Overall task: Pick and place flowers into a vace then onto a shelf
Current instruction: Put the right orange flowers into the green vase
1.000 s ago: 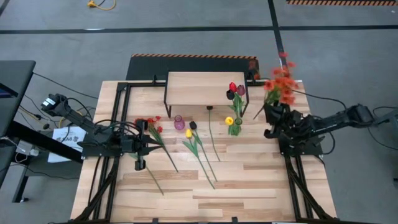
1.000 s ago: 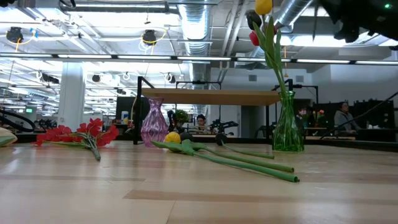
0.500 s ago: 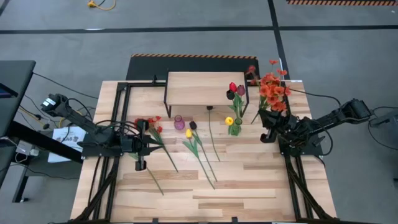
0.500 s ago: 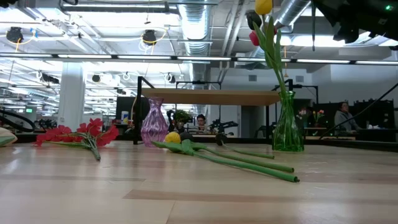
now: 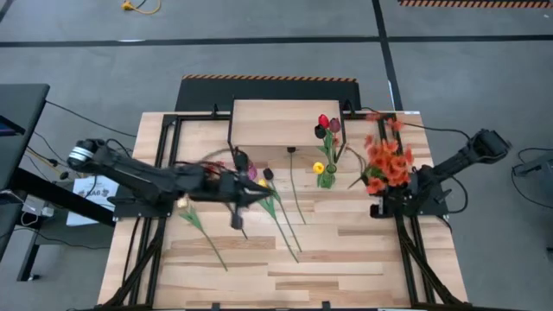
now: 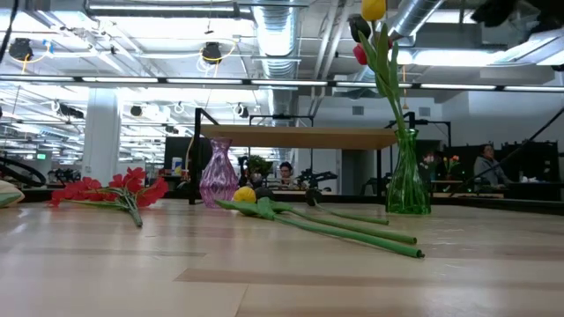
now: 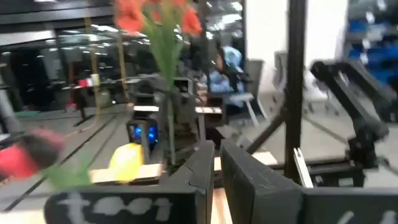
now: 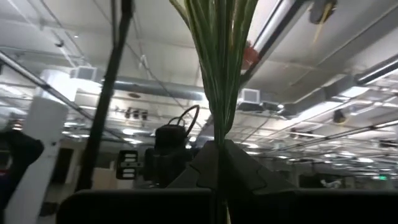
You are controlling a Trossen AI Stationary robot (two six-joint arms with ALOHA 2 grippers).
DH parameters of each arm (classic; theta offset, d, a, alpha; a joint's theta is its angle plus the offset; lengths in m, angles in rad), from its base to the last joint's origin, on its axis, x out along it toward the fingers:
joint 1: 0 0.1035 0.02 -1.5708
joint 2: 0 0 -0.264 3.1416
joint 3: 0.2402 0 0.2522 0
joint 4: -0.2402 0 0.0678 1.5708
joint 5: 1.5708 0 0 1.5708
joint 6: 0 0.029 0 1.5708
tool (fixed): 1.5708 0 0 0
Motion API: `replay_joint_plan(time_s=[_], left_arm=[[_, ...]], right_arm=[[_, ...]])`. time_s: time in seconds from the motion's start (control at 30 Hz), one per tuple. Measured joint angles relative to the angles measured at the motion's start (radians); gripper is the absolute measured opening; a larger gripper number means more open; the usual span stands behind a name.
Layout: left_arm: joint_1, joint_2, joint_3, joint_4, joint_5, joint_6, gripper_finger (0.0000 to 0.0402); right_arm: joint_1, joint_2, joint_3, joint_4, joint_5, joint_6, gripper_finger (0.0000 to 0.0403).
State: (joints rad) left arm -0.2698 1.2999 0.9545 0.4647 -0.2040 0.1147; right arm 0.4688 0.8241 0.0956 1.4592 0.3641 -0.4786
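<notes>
1. The left gripper (image 7: 216, 163) is reached out over the table on the left-arm side of the green vase (image 5: 326, 179), close to the purple vase. Its fingers are pressed almost together. Whether a stem sits between them cannot be told.
2. A red blossom spray (image 6: 115, 192) lies flat on the tabletop in the low view, well apart from the green vase on its left-arm side.
3. The purple vase (image 6: 218, 172) stands upright between that spray and the green vase.
4. Loose tulips (image 5: 270, 197), one with a yellow head and one with a dark head, lie on the table between the purple vase and the green vase. Their stems run away from the shelf.
5. The shelf (image 5: 272, 123) stands just behind the green vase, towards the table's far edge.
6. The green vase stands upright on the table and holds tulips (image 5: 327, 125) with red, maroon and yellow heads.
7. The right gripper (image 8: 217, 155) is raised beside the green vase on its right-arm side. It is clamped on the stems of an orange-red spray (image 5: 387, 164), with the blossoms above the fingers.
</notes>
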Motion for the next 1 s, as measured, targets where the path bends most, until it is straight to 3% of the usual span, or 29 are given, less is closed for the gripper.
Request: replay_joint_plan(time_s=[0.33, 0.57, 0.83, 1.0], left_arm=[[0.015, 0.329, 0.31, -0.007, 0.017, 0.067, 0.0016], [0.046, 0.421, 0.436, -0.001, 0.024, 0.075, 0.0016], [0.113, 0.422, 0.453, 0.012, 0.277, 0.0, 0.0016], [0.16, 0.422, 0.453, 0.015, 0.34, -0.086, 0.0016]], right_arm=[[0.139, 0.009, 0.088, -0.179, -0.025, -0.031, 0.0], [0.181, 0.009, 0.105, -0.21, -0.026, -0.09, 0.0004], [0.152, 0.009, 0.105, -0.219, -0.023, -0.076, 0.0004], [0.135, 0.009, 0.105, -0.225, -0.023, -0.071, 0.0002]])
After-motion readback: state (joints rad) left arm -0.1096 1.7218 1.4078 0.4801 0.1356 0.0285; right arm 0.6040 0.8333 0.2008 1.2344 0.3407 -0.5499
